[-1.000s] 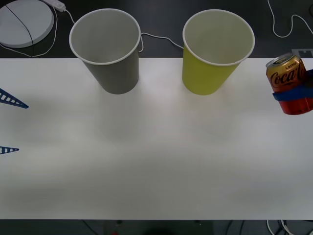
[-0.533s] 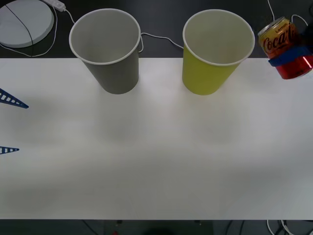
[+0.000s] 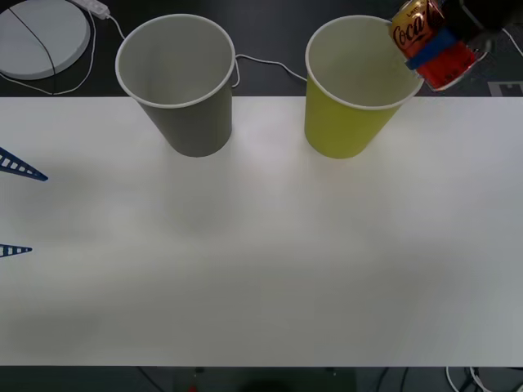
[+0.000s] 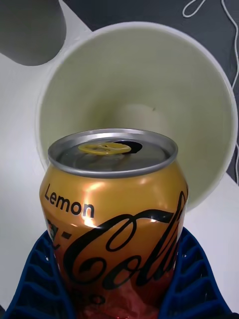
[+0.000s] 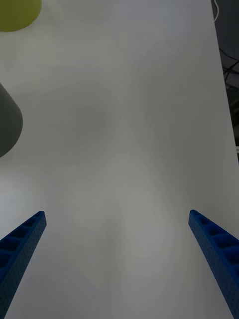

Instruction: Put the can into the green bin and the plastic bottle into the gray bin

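The can (image 3: 429, 42), red with a gold upper band and silver top, hangs tilted in the air over the right rim of the green bin (image 3: 353, 122), held by my right gripper (image 3: 433, 47) whose blue fingers are shut on it. From the right wrist, the can (image 4: 115, 219) fills the foreground and the green bin's whitish inside (image 4: 144, 79) opens just beyond it. The gray bin (image 3: 181, 86) stands at the back left of the table. My left gripper (image 3: 16, 208) waits open at the left edge, above bare table (image 5: 124, 149). The plastic bottle is out of view.
A white round disc (image 3: 37, 34) and thin white cables (image 3: 261, 64) lie on the dark floor behind the white table (image 3: 261, 261). Both bins stand near the table's far edge, about a bin's width apart.
My right gripper has carried the can up and leftward from the table's right edge until it overlaps the green bin's right rim, tilting it more. The left arm has stayed still.
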Tool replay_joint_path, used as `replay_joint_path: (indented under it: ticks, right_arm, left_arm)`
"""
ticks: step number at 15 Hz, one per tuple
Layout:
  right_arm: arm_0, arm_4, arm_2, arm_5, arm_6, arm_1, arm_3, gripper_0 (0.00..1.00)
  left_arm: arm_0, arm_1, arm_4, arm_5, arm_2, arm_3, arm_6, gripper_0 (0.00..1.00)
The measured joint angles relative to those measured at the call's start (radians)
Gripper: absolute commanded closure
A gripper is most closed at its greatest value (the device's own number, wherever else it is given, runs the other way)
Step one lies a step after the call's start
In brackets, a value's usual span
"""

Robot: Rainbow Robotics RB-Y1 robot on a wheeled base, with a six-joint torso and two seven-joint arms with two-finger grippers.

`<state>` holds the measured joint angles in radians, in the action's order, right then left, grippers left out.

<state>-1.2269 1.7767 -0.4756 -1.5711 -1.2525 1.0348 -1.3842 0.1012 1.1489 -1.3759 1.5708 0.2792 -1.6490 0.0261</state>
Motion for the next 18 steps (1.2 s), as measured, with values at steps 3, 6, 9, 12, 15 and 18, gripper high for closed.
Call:
replay_joint_path:
  ticks: [3,6,9,12,15,18]
  right_arm:
    - [-0.04,0.073,-0.001,0.0,0.023,-0.078,0.074,1.0]
    - [-0.079,0.136,-0.001,0.0,0.061,-0.151,0.153,0.98]
    - [-0.101,0.195,-0.001,0.009,0.075,-0.198,0.191,0.92]
    - [-0.105,0.218,-0.001,0.014,0.085,-0.215,0.194,0.7]
    - [-0.105,0.211,-0.001,0.014,0.119,-0.216,0.193,0.0]
    - [-0.105,0.196,0.0,0.014,0.132,-0.213,0.191,0.0]
  left_arm:
    - [0.0,0.0,0.0,0.0,0.0,0.0,0.0,0.0]
    - [0.0,0.0,0.0,0.0,0.0,0.0,0.0,0.0]
    - [0.0,0.0,0.0,0.0,0.0,0.0,0.0,0.0]
    - [0.0,0.0,0.0,0.0,0.0,0.0,0.0,0.0]
    - [0.0,0.0,0.0,0.0,0.0,0.0,0.0,0.0]
    - [0.0,0.0,0.0,0.0,0.0,0.0,0.0,0.0]
